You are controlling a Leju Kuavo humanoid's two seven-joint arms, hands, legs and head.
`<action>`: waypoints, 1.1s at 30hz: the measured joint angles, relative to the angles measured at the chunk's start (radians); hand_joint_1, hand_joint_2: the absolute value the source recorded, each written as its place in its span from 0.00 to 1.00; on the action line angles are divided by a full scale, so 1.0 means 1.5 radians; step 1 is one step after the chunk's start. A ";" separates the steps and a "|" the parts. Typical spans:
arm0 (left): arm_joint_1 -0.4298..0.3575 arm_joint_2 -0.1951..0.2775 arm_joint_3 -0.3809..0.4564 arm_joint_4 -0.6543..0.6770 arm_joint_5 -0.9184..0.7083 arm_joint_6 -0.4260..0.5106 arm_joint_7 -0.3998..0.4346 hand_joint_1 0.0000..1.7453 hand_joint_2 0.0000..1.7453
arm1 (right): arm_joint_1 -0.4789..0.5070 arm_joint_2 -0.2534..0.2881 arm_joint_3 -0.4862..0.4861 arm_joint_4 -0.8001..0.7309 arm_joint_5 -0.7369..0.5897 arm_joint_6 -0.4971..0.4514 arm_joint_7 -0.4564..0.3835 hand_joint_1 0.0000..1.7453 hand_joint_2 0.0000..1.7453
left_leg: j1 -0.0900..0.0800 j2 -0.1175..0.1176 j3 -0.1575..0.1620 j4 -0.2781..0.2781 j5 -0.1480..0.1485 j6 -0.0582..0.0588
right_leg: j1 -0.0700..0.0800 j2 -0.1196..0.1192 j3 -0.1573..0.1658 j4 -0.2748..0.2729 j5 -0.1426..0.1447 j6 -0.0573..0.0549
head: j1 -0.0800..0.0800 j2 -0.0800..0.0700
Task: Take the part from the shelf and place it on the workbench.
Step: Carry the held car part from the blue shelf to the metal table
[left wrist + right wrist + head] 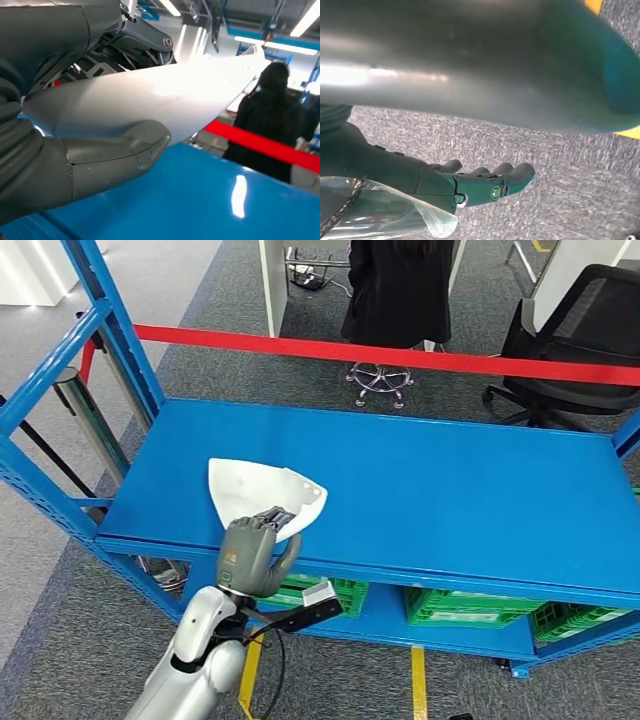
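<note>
The part (256, 485) is a white curved shell lying near the front left edge of the blue shelf board (453, 500). My left hand (253, 550) reaches up from below and grips the shell's near edge, dark fingers on top and thumb underneath. In the left wrist view the white part (158, 100) sits between the thick grey thumb (124, 150) and the fingers above it, its far end raised off the blue surface (211, 200). My right hand (482, 182) hangs over grey carpet with its fingers stretched out and nothing in it.
A red barrier tape (377, 355) runs behind the shelf. Beyond it stand a person in black (396, 290) and a black office chair (581, 340). Green crates (468, 605) sit on the lower shelf. A blue upright post (113, 320) rises at the left.
</note>
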 joint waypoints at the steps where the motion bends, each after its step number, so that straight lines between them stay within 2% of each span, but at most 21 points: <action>1: 0.007 0.002 -0.006 -0.010 0.002 0.002 -0.001 1.00 1.00 | 0.000 0.001 -0.003 0.000 0.000 -0.001 0.000 0.00 0.00 | -0.001 0.000 0.000 0.000 0.000 0.001 | -0.001 0.000 0.000 0.000 0.000 0.001 | 0.000 0.000; 4: 0.017 0.006 -0.017 -0.032 0.006 0.003 -0.003 1.00 1.00 | 0.003 0.003 -0.009 0.000 0.000 -0.003 -0.002 0.00 0.00 | -0.001 0.004 0.003 -0.006 0.007 0.008 | -0.003 0.002 -0.002 -0.003 0.003 0.009 | 0.000 0.000; 5: 0.020 0.006 -0.020 -0.038 0.012 0.006 -0.007 1.00 1.00 | 0.004 0.004 -0.011 0.000 0.000 -0.005 -0.002 0.00 0.00 | 0.001 0.008 0.005 -0.012 0.013 0.013 | -0.001 -0.007 -0.006 0.003 -0.003 0.010 | 0.001 0.000; 7: 0.028 0.007 -0.023 -0.051 0.032 0.024 -0.024 1.00 1.00 | 0.003 0.004 -0.015 0.000 -0.004 -0.009 -0.004 0.00 0.00 | 0.004 0.018 0.008 -0.023 0.020 0.019 | 0.002 -0.036 -0.032 0.054 -0.038 0.011 | 0.004 0.000; 9: 0.047 0.010 -0.024 -0.068 0.062 0.053 -0.055 1.00 1.00 | 0.001 0.005 -0.022 0.000 -0.014 -0.006 -0.005 0.00 0.00 | 0.003 0.028 0.005 -0.024 0.021 0.021 | 0.002 -0.057 -0.069 0.139 -0.078 0.012 | 0.007 0.000; 10: 0.060 0.012 -0.025 -0.079 0.087 0.069 -0.075 1.00 1.00 | 0.001 0.005 -0.028 0.000 -0.022 0.001 -0.006 0.00 0.00 | 0.003 0.033 0.004 -0.024 0.021 0.020 | 0.002 -0.060 -0.081 0.168 -0.085 0.013 | 0.007 0.000; 11: 0.073 0.015 -0.025 -0.092 0.123 0.081 -0.099 1.00 1.00 | 0.002 0.005 -0.035 0.000 -0.030 0.013 -0.008 0.00 0.00 | 0.003 0.036 0.003 -0.023 0.021 0.019 | 0.001 -0.062 -0.081 0.174 -0.080 0.014 | 0.007 0.000; 12: 0.087 0.019 -0.025 -0.108 0.171 0.088 -0.129 1.00 1.00 | 0.003 0.005 -0.042 0.000 -0.039 0.027 -0.012 0.00 0.00 | 0.004 0.038 0.003 -0.022 0.020 0.018 | 0.000 -0.063 -0.068 0.153 -0.062 0.015 | 0.007 0.000; 14: 0.115 0.026 -0.022 -0.144 0.290 0.085 -0.196 1.00 1.00 | 0.005 0.005 -0.058 0.000 -0.051 0.056 -0.020 0.00 0.00 | 0.005 0.040 0.002 -0.018 0.018 0.011 | -0.002 -0.065 -0.019 0.069 -0.023 0.017 | 0.007 0.000; 16: 0.142 0.032 -0.010 -0.178 0.400 0.065 -0.265 1.00 1.00 | 0.005 0.005 -0.071 0.000 -0.057 0.075 -0.028 0.00 0.00 | 0.003 0.040 -0.002 -0.011 0.017 0.001 | -0.001 -0.064 0.015 0.014 -0.011 0.015 | 0.008 0.000; 19: 0.179 0.034 0.026 -0.220 0.485 0.038 -0.342 1.00 1.00 | 0.007 0.005 -0.087 0.000 -0.058 0.088 -0.034 0.00 0.00 | 0.002 0.039 -0.006 -0.003 0.019 -0.011 | 0.000 -0.061 0.016 0.009 -0.014 0.006 | 0.007 0.000; 20: 0.188 0.034 0.038 -0.231 0.500 0.030 -0.355 1.00 1.00 | 0.008 0.006 -0.091 0.000 -0.057 0.091 -0.035 0.00 0.00 | 0.003 0.039 -0.009 0.003 0.011 -0.014 | -0.001 -0.061 0.013 0.009 -0.013 0.000 | 0.006 0.000; 22: 0.204 0.034 0.060 -0.248 0.544 0.007 -0.376 1.00 1.00 | 0.008 0.007 -0.098 0.000 -0.054 0.096 -0.037 0.00 0.00 | 0.004 0.038 -0.025 0.047 -0.029 -0.021 | -0.001 -0.063 0.006 0.008 -0.007 -0.013 | 0.004 0.000; 24: 0.220 0.033 0.087 -0.264 0.607 -0.020 -0.398 1.00 1.00 | 0.008 0.007 -0.104 0.000 -0.049 0.101 -0.040 0.00 0.00 | 0.005 0.038 -0.052 0.131 -0.081 -0.023 | 0.003 -0.064 -0.004 0.009 0.000 -0.023 | 0.002 0.000; 25: 0.228 0.031 0.104 -0.272 0.636 -0.033 -0.405 1.00 1.00 | 0.008 0.007 -0.107 0.000 -0.045 0.104 -0.042 0.00 0.00 | 0.005 0.038 -0.061 0.165 -0.095 -0.023 | 0.006 -0.064 -0.010 0.009 0.003 -0.026 | 0.002 0.000; 26: 0.236 0.029 0.124 -0.281 0.664 -0.048 -0.408 1.00 1.00 | 0.008 0.007 -0.109 0.000 -0.041 0.107 -0.044 0.00 0.00 | 0.004 0.038 -0.060 0.181 -0.095 -0.021 | 0.009 -0.064 -0.015 0.009 0.007 -0.028 | 0.002 0.000; 27: 0.242 0.026 0.146 -0.290 0.687 -0.064 -0.408 1.00 1.00 | 0.009 0.007 -0.112 0.000 -0.038 0.110 -0.047 0.00 0.00 | 0.003 0.038 -0.049 0.172 -0.082 -0.016 | 0.012 -0.063 -0.020 0.010 0.011 -0.030 | 0.001 0.000; 28: 0.247 0.022 0.168 -0.300 0.707 -0.082 -0.409 1.00 1.00 | 0.009 0.007 -0.113 0.000 -0.034 0.113 -0.049 0.00 0.00 | 0.001 0.037 -0.027 0.139 -0.061 -0.009 | 0.015 -0.063 -0.024 0.010 0.015 -0.031 | 0.001 0.000; 30: 0.255 0.006 0.217 -0.317 0.737 -0.128 -0.409 1.00 1.00 | 0.010 0.009 -0.117 0.000 -0.028 0.118 -0.052 0.00 0.00 | -0.007 0.036 0.029 0.043 -0.030 0.010 | 0.019 -0.062 -0.031 0.010 0.023 -0.031 | 0.002 0.000; 31: 0.257 -0.004 0.244 -0.325 0.747 -0.153 -0.409 1.00 1.00 | 0.010 0.010 -0.119 0.000 -0.024 0.119 -0.054 0.00 0.00 | -0.011 0.035 0.050 0.004 -0.025 0.017 | 0.020 -0.062 -0.034 0.010 0.028 -0.029 | 0.002 0.000; 33: 0.260 -0.024 0.301 -0.337 0.756 -0.197 -0.409 1.00 1.00 | 0.010 0.012 -0.124 0.000 -0.016 0.120 -0.056 0.00 0.00 | -0.015 0.035 0.063 -0.029 -0.024 0.022 | 0.018 -0.062 -0.039 0.009 0.038 -0.021 | 0.002 0.000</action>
